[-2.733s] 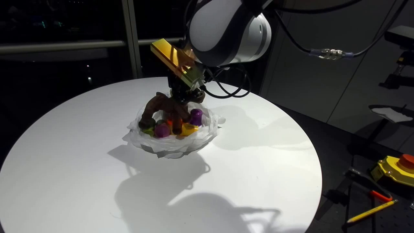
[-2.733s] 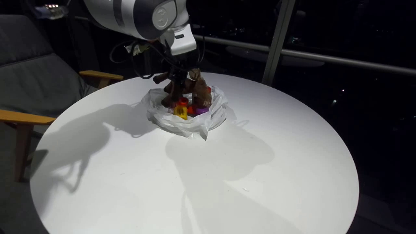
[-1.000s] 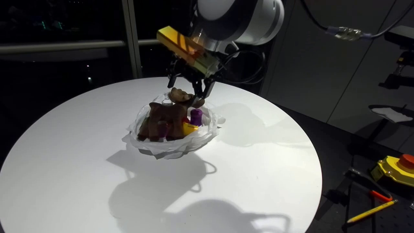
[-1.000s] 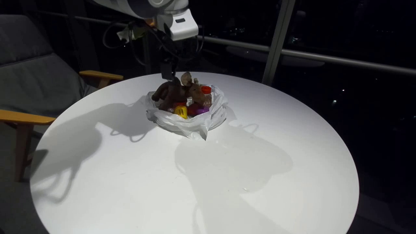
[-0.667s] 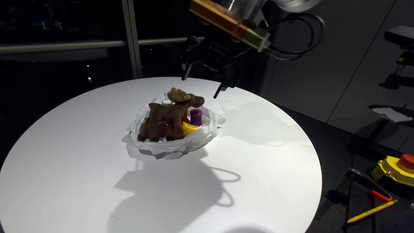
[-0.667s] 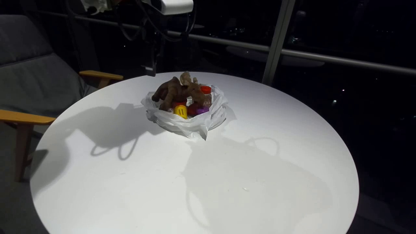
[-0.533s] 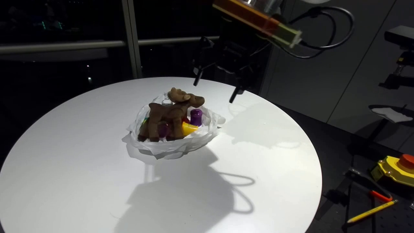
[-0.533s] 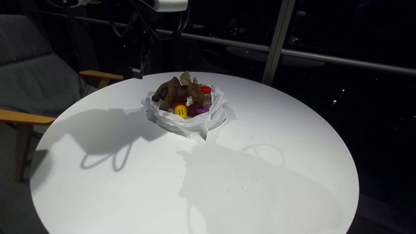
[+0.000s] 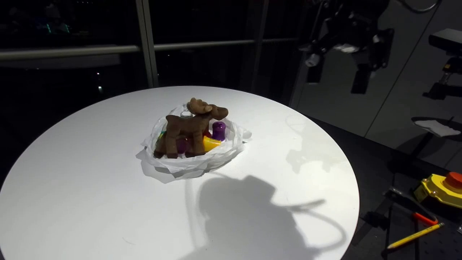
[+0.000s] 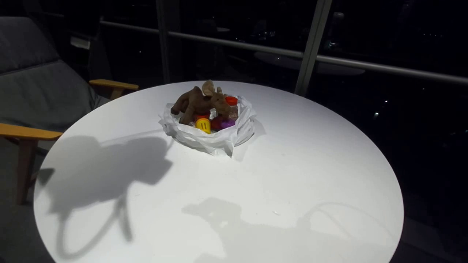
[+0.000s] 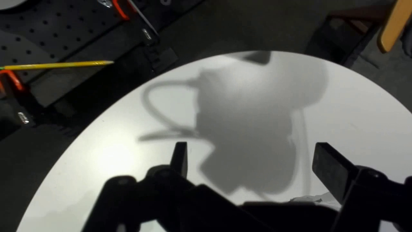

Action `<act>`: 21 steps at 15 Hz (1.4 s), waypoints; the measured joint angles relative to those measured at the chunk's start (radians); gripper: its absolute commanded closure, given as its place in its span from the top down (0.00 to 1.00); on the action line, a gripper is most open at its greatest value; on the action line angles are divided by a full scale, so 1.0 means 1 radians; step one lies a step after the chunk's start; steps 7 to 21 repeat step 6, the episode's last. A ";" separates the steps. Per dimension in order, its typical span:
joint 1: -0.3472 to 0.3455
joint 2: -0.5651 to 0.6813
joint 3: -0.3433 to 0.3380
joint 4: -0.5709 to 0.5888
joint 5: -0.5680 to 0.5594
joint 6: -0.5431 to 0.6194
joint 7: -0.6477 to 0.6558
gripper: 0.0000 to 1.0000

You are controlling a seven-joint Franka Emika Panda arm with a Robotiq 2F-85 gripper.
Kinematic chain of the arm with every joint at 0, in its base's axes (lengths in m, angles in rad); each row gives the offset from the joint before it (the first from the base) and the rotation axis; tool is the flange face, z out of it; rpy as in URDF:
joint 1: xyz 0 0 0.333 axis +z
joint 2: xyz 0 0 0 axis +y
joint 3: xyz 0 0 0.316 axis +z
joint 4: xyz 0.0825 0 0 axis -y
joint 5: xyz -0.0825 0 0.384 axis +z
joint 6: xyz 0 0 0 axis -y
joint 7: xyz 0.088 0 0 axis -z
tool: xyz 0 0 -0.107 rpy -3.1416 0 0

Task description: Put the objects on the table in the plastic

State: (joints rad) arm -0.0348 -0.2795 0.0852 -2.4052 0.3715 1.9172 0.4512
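Observation:
A brown plush moose (image 9: 187, 126) lies on top of other things inside the white plastic (image 9: 195, 164), a crumpled bag opened out on the table. Around the moose (image 10: 195, 102) in the plastic (image 10: 215, 144) show a yellow container (image 10: 203, 125), a red-lidded jar (image 10: 233, 109) and a purple item (image 9: 218, 131); some contents are hidden beneath it. My gripper (image 9: 337, 78) hangs high, well apart from the bag, its fingers wide with nothing between them. In the wrist view the gripper (image 11: 252, 158) stands open over bare tabletop, and only a sliver of the bag shows by one finger (image 11: 333, 170).
The round white table (image 9: 90, 202) carries the arm's shadow. Beyond its edge lie a yellow pencil (image 11: 58, 65) and a yellow box with a red button (image 9: 453, 180). A grey chair (image 10: 36, 91) with wooden armrests stands beside the table.
The gripper has opened and let go of the moose, which now rests in the bag. The arm has risen and swung away.

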 measured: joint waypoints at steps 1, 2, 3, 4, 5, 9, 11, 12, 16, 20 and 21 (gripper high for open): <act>0.000 -0.050 -0.003 0.005 -0.046 -0.075 -0.008 1.00; 0.001 -0.099 -0.002 0.010 -0.089 -0.139 -0.012 1.00; 0.004 -0.146 0.003 0.015 -0.123 -0.188 -0.018 1.00; 0.010 -0.199 0.011 0.016 -0.143 -0.217 -0.031 1.00; 0.012 -0.229 0.015 0.013 -0.145 -0.223 -0.029 1.00; 0.012 -0.241 0.016 0.007 -0.145 -0.223 -0.029 1.00; 0.012 -0.241 0.016 0.007 -0.145 -0.223 -0.029 1.00; 0.012 -0.241 0.016 0.007 -0.145 -0.223 -0.029 1.00; 0.012 -0.241 0.016 0.007 -0.145 -0.223 -0.029 1.00; 0.012 -0.241 0.016 0.007 -0.145 -0.223 -0.029 1.00; 0.012 -0.241 0.016 0.007 -0.145 -0.223 -0.029 1.00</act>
